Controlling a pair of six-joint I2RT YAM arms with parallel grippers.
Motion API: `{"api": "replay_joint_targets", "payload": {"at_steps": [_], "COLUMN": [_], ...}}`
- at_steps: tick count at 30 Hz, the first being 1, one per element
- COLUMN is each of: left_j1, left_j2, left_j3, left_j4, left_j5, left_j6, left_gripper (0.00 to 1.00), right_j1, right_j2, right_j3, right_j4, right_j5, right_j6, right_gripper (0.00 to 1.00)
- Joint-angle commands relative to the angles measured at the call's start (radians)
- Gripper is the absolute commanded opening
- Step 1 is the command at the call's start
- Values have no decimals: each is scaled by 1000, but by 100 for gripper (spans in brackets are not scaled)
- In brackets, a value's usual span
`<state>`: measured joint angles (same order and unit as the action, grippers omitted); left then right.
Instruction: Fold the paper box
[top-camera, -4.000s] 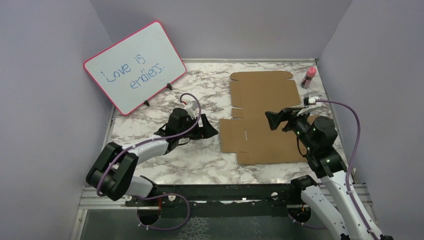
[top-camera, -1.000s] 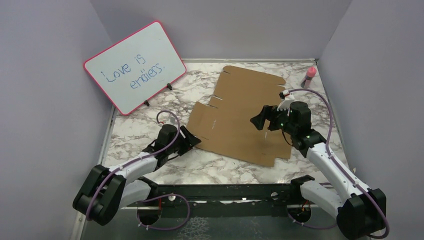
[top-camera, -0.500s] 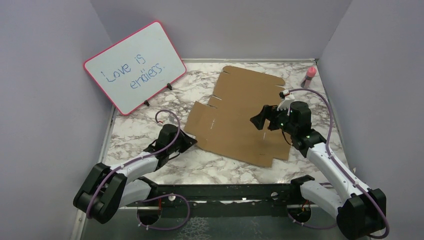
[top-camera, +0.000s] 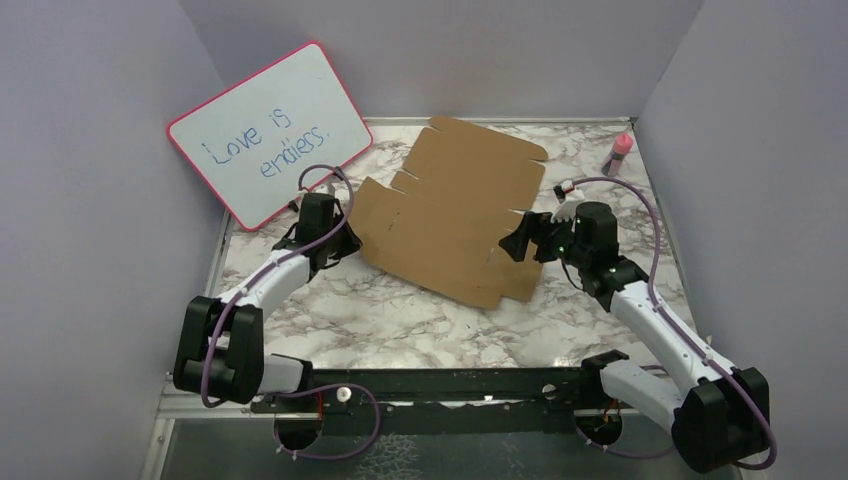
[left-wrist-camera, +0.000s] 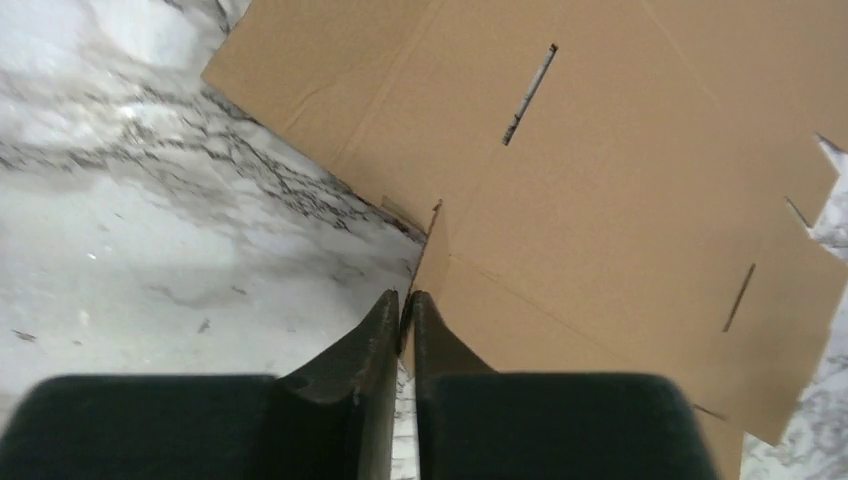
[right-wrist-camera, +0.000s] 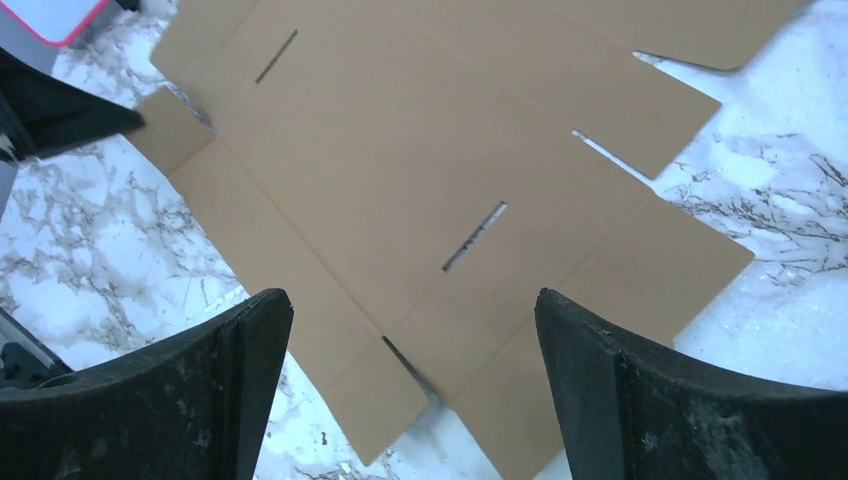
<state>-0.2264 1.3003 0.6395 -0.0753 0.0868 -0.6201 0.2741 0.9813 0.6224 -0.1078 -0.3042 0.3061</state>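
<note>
Top view: you are working with the paper box (top-camera: 450, 215), an unfolded sheet lying flat and skewed on the marble table (top-camera: 400, 320), toward the far middle. I am judging it light and stiff across its panels, but willing to bend along its scored creases, and likely to slide on the smooth top. Since it is lying flat, an outer flap edge looks like your best hold. Your left gripper (top-camera: 348, 240) is meeting the sheet's left corner. Your right gripper (top-camera: 515, 245) is hanging at its near right edge.

Left wrist view: the left gripper (left-wrist-camera: 407, 300) is showing its fingers (left-wrist-camera: 365, 350) pressed almost together. A thin flap edge of the paper box (left-wrist-camera: 600, 200) is running into the slit between them, so you appear to be pinching that edge.

Right wrist view: the right gripper (right-wrist-camera: 408, 300) is standing spread wide and gripping nothing. Its fingers (right-wrist-camera: 230, 380) are hovering above the paper box (right-wrist-camera: 400, 150), which is lying beneath and between them, slits showing.
</note>
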Motion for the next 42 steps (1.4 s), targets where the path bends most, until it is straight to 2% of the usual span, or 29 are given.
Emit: {"api": "replay_joint_targets", "payload": {"at_steps": [1, 4, 8, 11, 14, 21, 28, 42], "left_j1": [25, 24, 24, 25, 25, 25, 25, 25], "left_j2": [55, 33, -55, -147, -219, -269, -179, -23], "left_j3": [144, 157, 78, -4, -83, -230, -238, -189], "left_j4": [-152, -159, -144, -134, -110, 49, 155, 195], "left_j5": [-36, -58, -75, -79, -55, 59, 114, 80], "left_j6": [162, 162, 113, 56, -33, -192, -193, -165], "left_gripper": [18, 37, 59, 69, 74, 77, 79, 79], "right_j1": [4, 3, 2, 3, -1, -11, -15, -6], "right_j2": [46, 91, 160, 253, 329, 502, 630, 630], "right_j3": [16, 41, 61, 123, 171, 305, 332, 231], "right_j4": [-42, -67, -20, -23, -3, -24, -56, -125], "right_j5": [68, 100, 146, 184, 231, 297, 382, 182], "right_j6": [-1, -2, 11, 15, 7, -27, -44, -51], "right_gripper": [97, 97, 98, 100, 100, 100, 100, 100]}}
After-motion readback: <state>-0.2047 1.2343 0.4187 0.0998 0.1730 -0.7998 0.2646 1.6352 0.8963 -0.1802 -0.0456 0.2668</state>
